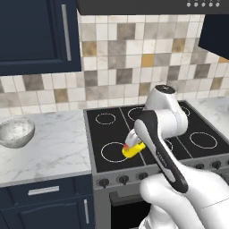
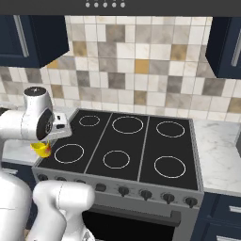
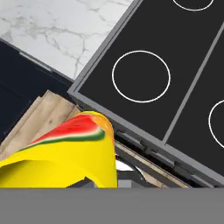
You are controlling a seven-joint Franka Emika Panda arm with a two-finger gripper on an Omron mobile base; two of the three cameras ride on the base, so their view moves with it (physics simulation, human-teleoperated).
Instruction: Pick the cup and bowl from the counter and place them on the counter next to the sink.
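Note:
The small yellow cup [image 1: 133, 151] with its red-orange mark hangs tilted in my gripper [image 1: 129, 146], which is shut on it above the front left corner of the black stove. The right base view shows the cup [image 2: 41, 149] under the hand at the stove's left edge. The cup [image 3: 65, 153] is close up in the hand view and hides the fingertips. The grey-white speckled bowl [image 1: 15, 132] stands upright at the far left of the marble counter [image 1: 58, 143], well apart from the gripper. The sink is out of view.
The black stove top [image 2: 127, 146] with several ring burners spans the middle, with knobs along its front [image 2: 146, 194]. More marble counter [image 2: 219, 155] lies to its right. Navy wall cabinets [image 1: 36, 36] and a range hood [image 1: 147, 5] hang overhead.

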